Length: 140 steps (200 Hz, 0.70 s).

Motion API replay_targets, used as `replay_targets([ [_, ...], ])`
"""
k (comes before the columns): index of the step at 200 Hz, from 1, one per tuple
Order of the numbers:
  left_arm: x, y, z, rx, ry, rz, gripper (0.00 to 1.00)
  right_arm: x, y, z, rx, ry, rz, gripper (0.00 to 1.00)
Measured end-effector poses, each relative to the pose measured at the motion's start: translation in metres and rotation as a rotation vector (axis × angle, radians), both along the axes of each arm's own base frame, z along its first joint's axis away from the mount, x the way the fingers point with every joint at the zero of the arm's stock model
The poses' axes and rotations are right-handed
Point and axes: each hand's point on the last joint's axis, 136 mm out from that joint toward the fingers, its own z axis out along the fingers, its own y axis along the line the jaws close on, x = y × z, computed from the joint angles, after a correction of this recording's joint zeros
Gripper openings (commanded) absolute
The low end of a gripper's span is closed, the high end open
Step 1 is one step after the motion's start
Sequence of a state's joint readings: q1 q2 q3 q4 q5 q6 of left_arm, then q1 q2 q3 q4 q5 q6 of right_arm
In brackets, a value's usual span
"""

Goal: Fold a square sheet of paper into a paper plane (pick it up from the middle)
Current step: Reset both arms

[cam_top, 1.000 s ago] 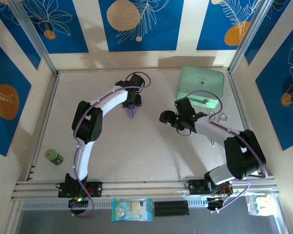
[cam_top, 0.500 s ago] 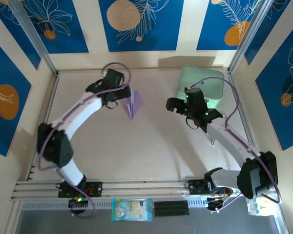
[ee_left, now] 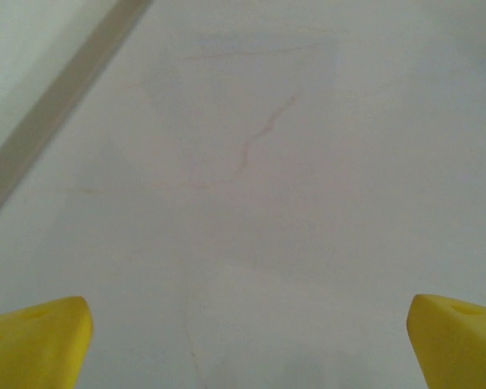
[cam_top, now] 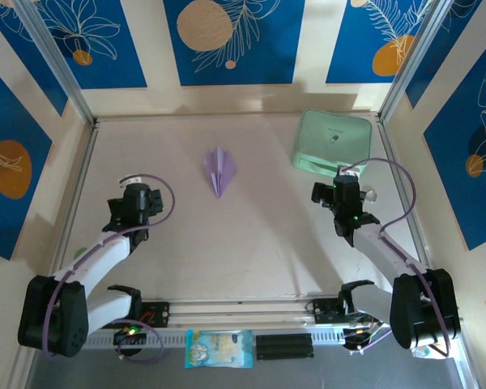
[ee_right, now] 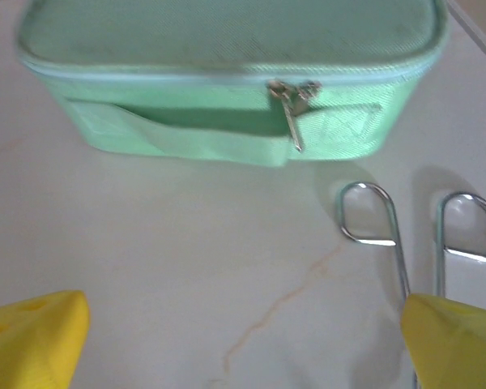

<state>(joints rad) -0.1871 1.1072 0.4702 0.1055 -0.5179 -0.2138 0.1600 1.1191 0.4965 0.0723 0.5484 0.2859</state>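
The paper plane [cam_top: 219,170], a small lilac pointed dart with a centre ridge, lies flat on the table at the back centre, its point toward the arms. My left gripper [cam_top: 134,203] sits low at the left, well away from it, open over bare tabletop; its yellow fingertips [ee_left: 36,340] stand wide apart with nothing between. My right gripper [cam_top: 341,194] is at the right, open, its yellow fingertips [ee_right: 32,336] spread over bare table.
A mint-green zipped case [cam_top: 334,141] lies at the back right, just ahead of the right gripper [ee_right: 243,344]. Two metal wire loops [ee_right: 373,219] rest on the table beside the right fingertip. A small green jar [cam_top: 81,253] stands at the left edge.
Both arms have drawn back toward their bases and both grippers have opened. The left gripper let go of the plane, which now lies alone on the table.
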Motion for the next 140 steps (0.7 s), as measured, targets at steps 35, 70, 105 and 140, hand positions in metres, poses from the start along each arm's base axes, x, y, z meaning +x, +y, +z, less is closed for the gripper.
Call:
replay_targets([
  [35, 0.012, 0.008, -0.01, 0.0, -0.063, -0.054, 0.99, 0.007, 0.002, -0.014, -0.045, -0.063, 0.062, 0.99],
  [70, 0.029, -0.007, -0.03, -0.032, -0.091, -0.182, 0.99, 0.024, 0.008, -0.013, -0.038, -0.131, 0.141, 0.99],
  [105, 0.041, -0.027, -0.026, -0.054, -0.17, -0.32, 0.99, 0.036, 0.008, -0.008, -0.004, -0.199, 0.187, 0.99],
  [140, 0.05, -0.038, -0.037, -0.066, -0.184, -0.392, 0.99, 0.045, 0.013, -0.017, 0.036, -0.223, 0.243, 0.99],
])
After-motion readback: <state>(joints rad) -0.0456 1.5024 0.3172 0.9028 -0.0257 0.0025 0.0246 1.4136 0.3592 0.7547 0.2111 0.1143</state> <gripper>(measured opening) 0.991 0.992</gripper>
